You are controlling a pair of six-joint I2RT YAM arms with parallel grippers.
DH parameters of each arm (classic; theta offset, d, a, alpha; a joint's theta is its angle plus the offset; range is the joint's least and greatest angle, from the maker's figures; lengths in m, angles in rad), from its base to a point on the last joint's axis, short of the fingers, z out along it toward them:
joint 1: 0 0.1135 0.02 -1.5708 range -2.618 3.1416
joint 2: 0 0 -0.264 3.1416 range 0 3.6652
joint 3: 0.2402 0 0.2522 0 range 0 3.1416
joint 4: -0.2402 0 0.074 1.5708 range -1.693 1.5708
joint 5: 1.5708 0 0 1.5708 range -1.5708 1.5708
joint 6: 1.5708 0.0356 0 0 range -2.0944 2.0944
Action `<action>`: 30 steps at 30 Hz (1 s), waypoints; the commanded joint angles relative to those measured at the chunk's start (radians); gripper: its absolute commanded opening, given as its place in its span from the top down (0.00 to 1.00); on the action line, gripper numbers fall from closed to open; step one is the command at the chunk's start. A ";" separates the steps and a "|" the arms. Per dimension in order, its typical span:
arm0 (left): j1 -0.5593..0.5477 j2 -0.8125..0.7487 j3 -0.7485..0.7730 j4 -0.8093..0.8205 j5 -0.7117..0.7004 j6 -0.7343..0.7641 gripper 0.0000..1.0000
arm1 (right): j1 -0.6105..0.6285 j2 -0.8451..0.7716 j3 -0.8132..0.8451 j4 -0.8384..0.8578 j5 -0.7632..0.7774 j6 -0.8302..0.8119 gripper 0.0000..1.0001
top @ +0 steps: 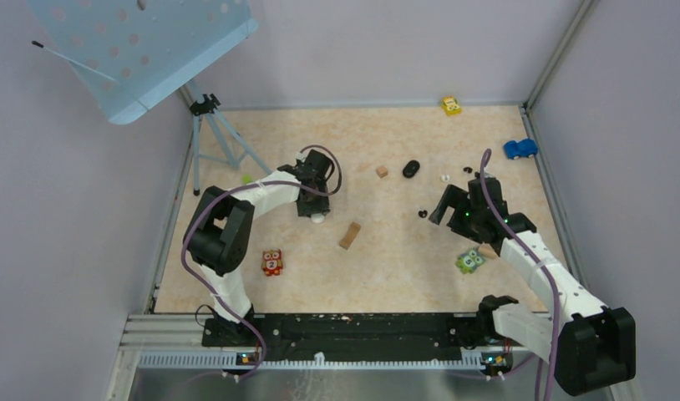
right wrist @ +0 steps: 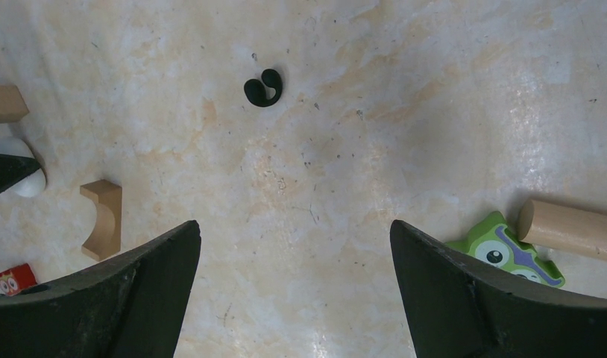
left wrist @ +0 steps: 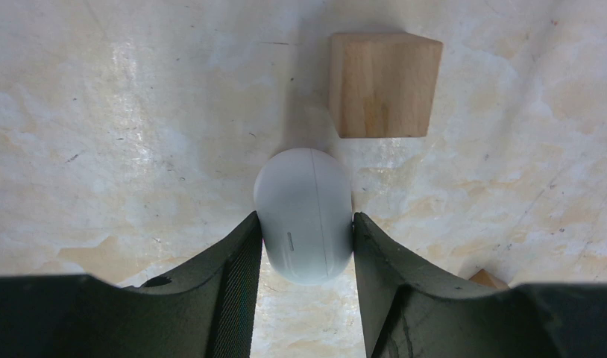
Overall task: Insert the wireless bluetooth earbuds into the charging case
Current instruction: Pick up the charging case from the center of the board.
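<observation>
The white charging case [left wrist: 303, 216] lies closed on the table, seam and small slot facing up. My left gripper [left wrist: 304, 221] is shut on it, both fingers touching its sides; from above, the case [top: 318, 218] shows just under that gripper [top: 317, 210]. A black earbud lies ahead of my right gripper [right wrist: 293, 224], which is open with only bare table between its fingers. From above, this bud sits just left of the right gripper [top: 454, 207]. A white earbud [top: 444, 177] and another black one [top: 468, 170] lie farther back.
A wooden cube [left wrist: 382, 83] stands just beyond the case. A black oval object [top: 411, 169], a tan block [top: 350, 235], a red owl [top: 271, 262], a green owl [right wrist: 502, 250], a wooden cylinder [right wrist: 573, 227], toy cars [top: 520, 149] and a tripod [top: 211, 125] surround the work area.
</observation>
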 commanded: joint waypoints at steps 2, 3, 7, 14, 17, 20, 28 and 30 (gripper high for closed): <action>-0.023 -0.004 0.031 0.023 0.025 0.053 0.53 | -0.007 -0.012 0.025 0.003 -0.013 -0.007 0.05; -0.024 -0.009 0.027 0.034 0.041 0.071 0.55 | -0.007 -0.011 0.028 -0.003 -0.009 -0.010 0.05; -0.027 -0.026 0.017 0.068 0.087 0.117 0.61 | -0.007 -0.020 0.032 -0.002 -0.013 -0.015 0.05; -0.034 -0.047 0.031 0.128 0.237 0.159 0.62 | -0.008 -0.023 0.049 0.012 -0.064 -0.016 0.06; -0.038 -0.051 0.062 0.141 0.319 0.186 0.62 | -0.005 -0.028 0.058 0.043 -0.153 -0.045 0.07; -0.042 -0.056 0.111 0.141 0.401 0.199 0.62 | -0.007 -0.030 0.084 0.062 -0.225 -0.034 0.07; -0.045 -0.104 0.139 0.241 0.661 0.176 0.62 | -0.007 0.082 0.244 0.139 -0.391 0.163 0.14; -0.045 -0.114 0.139 0.262 0.697 0.171 0.62 | -0.004 0.096 0.240 0.221 -0.414 0.223 0.18</action>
